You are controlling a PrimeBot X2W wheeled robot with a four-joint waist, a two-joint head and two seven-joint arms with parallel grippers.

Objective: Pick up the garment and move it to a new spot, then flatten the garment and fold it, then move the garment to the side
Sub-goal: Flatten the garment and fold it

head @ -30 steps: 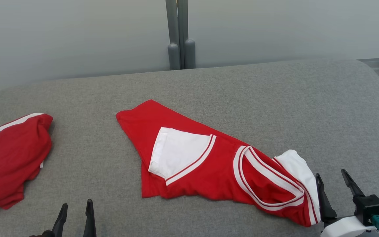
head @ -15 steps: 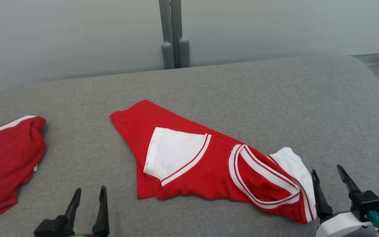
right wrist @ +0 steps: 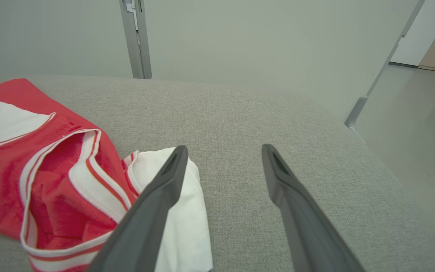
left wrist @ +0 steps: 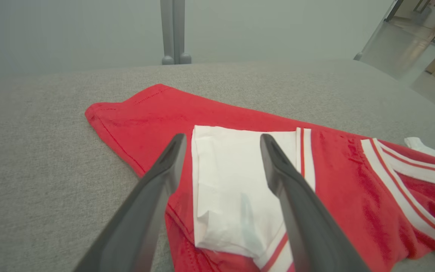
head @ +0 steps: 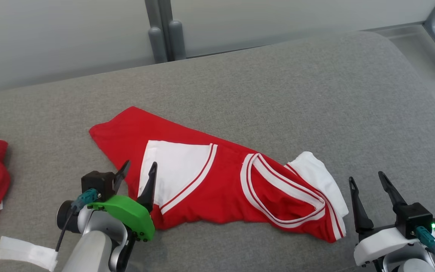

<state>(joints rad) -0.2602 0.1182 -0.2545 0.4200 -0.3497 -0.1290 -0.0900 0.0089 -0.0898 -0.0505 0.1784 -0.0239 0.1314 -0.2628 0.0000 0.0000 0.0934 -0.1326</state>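
- Head view: my left pincer point(head: 140, 164) hung fingers apart over the near-left end of the red garment point(head: 217, 189), tips by its white sleeve point(head: 176, 162). My right pincer point(head: 366, 176), also spread and empty, sat just right of the collar end.
- Left wrist view: that sleeve lay between my spread fingers; contact unclear.
- Right wrist view: garment lay left of my fingers, its other sleeve point(right wrist: 187, 226) behind the left one, gray cushion point(right wrist: 225, 196) between them.

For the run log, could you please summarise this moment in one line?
garment: lying rumpled | left pincer: open, at white sleeve | right pincer: open, beside garment | held: nothing
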